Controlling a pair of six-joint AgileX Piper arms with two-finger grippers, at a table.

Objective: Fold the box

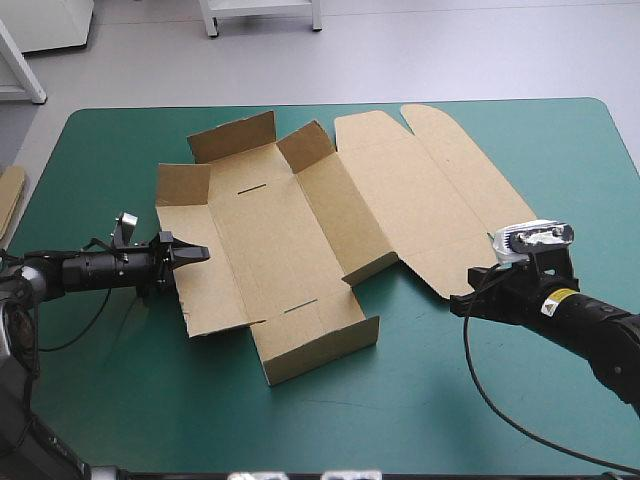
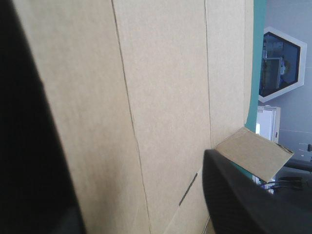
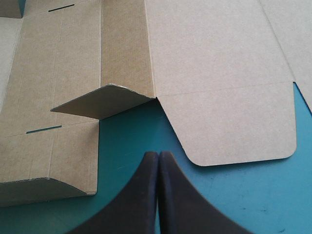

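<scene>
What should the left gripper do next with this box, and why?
Probably close the left gripper on the box's left side panel and start raising it. Its fingers stand open at that panel, which lies flat, while the right gripper is shut over the teal-green cover, short of the box.

The high camera looked forward and down from behind, taking in the whole flat cut sheet of brown board [image 1: 300, 230] on the teal-green tabletop [image 1: 400, 410]. The left wrist camera sat very close at that board's left edge, board filling its view. The right wrist camera faced the board's near right flaps from farther back; the high camera showed them too.
</scene>
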